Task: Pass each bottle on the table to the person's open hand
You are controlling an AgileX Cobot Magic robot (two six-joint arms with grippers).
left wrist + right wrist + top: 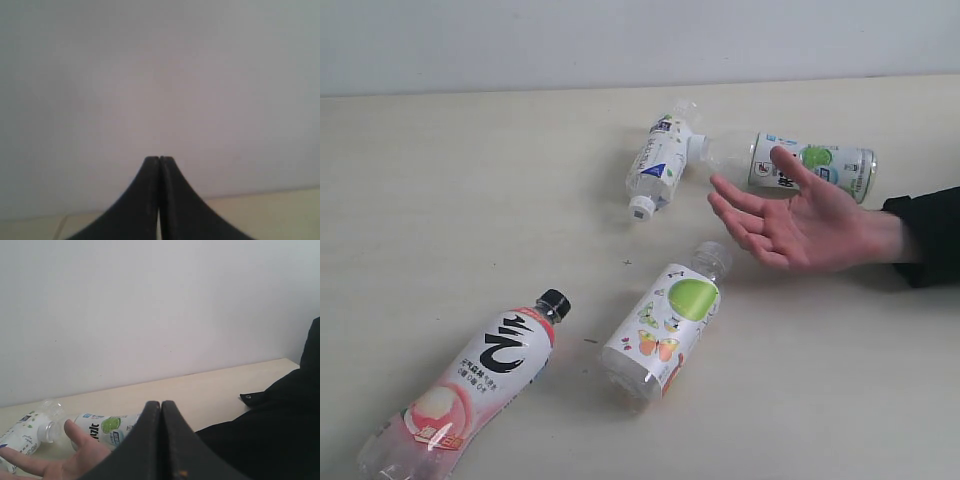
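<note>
Lying flat on the desk (pixel 440 180) are four bottles: pink bottle (pixel 470 390) at the near left, butterfly bottle (pixel 665 325) around the middle, white bottle (pixel 660 165) further back, lime bottle (pixel 820 165) just behind the hand (pixel 790 220). The hand comes in from the right, palm up, fingers spread. Left end effector (pixel 159 160) and right end effector (pixel 161 404) are both pinched fully closed, gripping nothing.

On the table (pixel 440 180) lie the first bottle (pixel 470 385) at seven o'clock, the second bottle (pixel 665 325) at six, the third bottle (pixel 660 165) at twelve and the fourth bottle (pixel 835 168) at two, seemingly just behind the person's hand (pixel 805 225) at three.
</note>
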